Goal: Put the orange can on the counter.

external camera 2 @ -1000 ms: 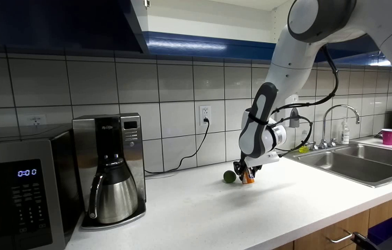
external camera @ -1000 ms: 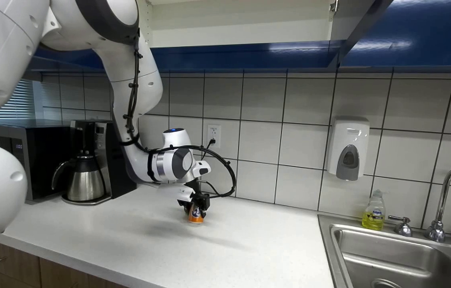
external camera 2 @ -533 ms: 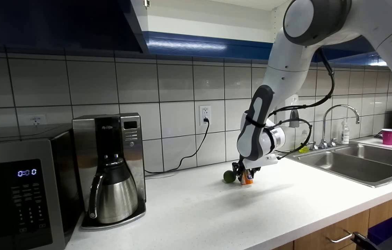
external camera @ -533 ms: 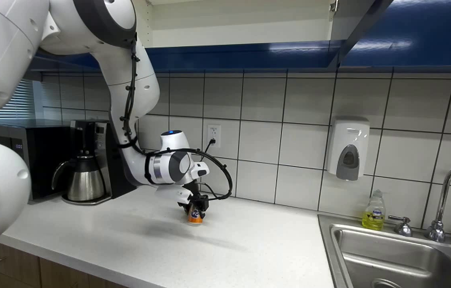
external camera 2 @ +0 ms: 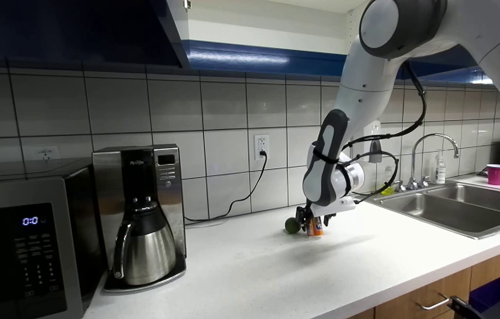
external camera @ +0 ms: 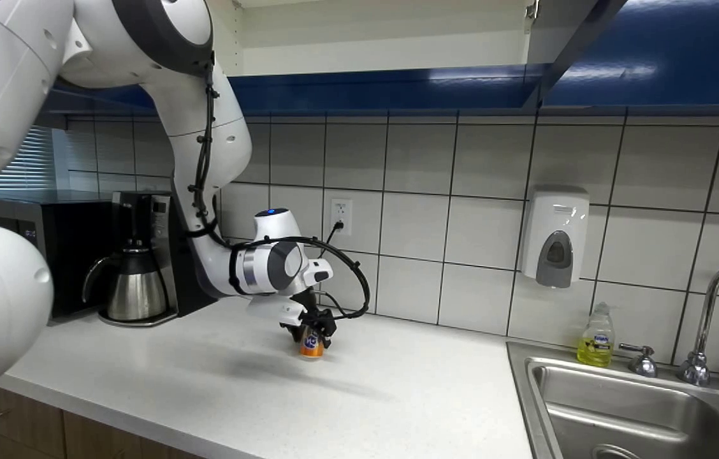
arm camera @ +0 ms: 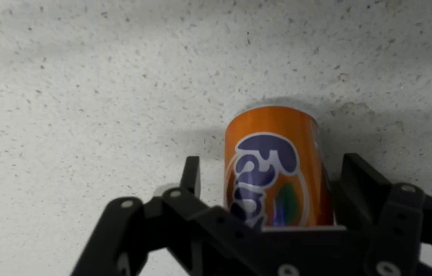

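The orange can [arm camera: 271,124], with a blue-and-white logo, stands upright on the counter [arm camera: 85,84]. In both exterior views, the can [external camera: 312,347] has its base down on the off-white worktop [external camera 2: 250,274]. My gripper [arm camera: 273,168] is open around it, pointing down. Bare counter shows between the can and the finger [arm camera: 191,174] on one side, and a dark gap separates it from the finger [arm camera: 361,176] opposite. The can's top is hidden behind the gripper body in the wrist view.
A dark green ball [external camera 2: 292,225] lies close beside the gripper; whether they touch I cannot tell. A coffee maker [external camera 2: 148,221] and microwave [external camera 2: 24,248] stand at one end, a steel sink [external camera: 519,382] at the other. The tiled wall [external camera: 410,274] runs behind.
My fingers have spread apart and let go of the can. Over the second, gripper and can shifted slightly, the can ending a little lower in both exterior views.
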`<state>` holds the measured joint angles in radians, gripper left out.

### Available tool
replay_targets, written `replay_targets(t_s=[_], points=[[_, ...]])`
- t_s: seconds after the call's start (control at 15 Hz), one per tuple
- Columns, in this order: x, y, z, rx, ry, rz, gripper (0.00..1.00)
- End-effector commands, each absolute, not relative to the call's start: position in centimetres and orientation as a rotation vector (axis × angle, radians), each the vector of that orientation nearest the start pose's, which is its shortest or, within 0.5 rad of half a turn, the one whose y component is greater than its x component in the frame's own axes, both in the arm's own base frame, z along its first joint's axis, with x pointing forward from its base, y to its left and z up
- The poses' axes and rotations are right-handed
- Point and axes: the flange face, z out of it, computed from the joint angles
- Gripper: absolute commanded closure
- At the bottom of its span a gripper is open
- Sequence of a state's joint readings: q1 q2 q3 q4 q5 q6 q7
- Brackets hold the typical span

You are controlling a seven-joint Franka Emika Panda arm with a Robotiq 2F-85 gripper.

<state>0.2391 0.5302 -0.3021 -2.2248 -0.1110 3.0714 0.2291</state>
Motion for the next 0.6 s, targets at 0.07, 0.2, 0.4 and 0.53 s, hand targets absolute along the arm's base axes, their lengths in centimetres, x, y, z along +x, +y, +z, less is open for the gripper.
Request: replay_targets(t_s=[0.07, 0.2, 0.4, 0.53], points=[[56.5, -2.9, 18.5, -3.224, 0.196, -0.575, 0.0], [55.8, -2.9, 18.9, -3.225, 0.183, -0.556, 0.0], [53.8, -3.0, 20.1, -3.215, 0.161, -0.508, 0.0], [52.1, -3.1, 21.0, -3.209, 0.157, -0.481, 0.0]])
